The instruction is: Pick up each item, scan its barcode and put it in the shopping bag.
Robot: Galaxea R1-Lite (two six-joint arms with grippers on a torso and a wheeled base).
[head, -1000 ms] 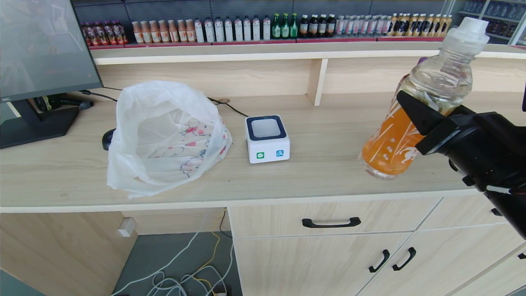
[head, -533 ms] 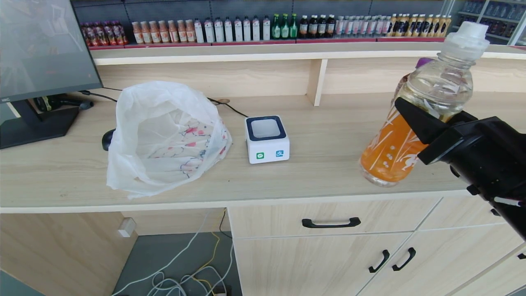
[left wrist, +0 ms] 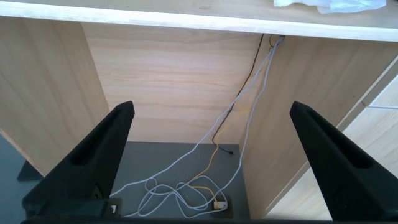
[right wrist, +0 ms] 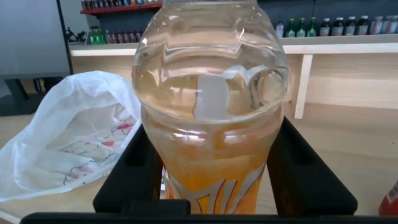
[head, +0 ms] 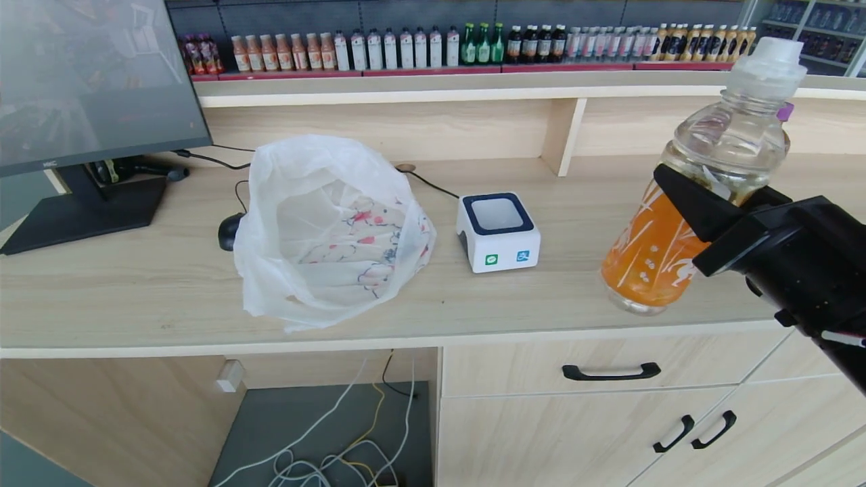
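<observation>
The right arm comes in from the right side, its pincer (head: 693,203) clamped around the middle of a tilted bottle (head: 720,142) over the front edge of the tabletop (head: 135,297). The left pincer (left wrist: 211,112) hangs below tabletop level, fingers spread wide, holding nothing.

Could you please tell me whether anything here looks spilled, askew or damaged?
Nothing spilled or damaged. The bottle leans in the right gripper, cap on, and the shopping bag lies slumped on the counter, mouth open.
</observation>
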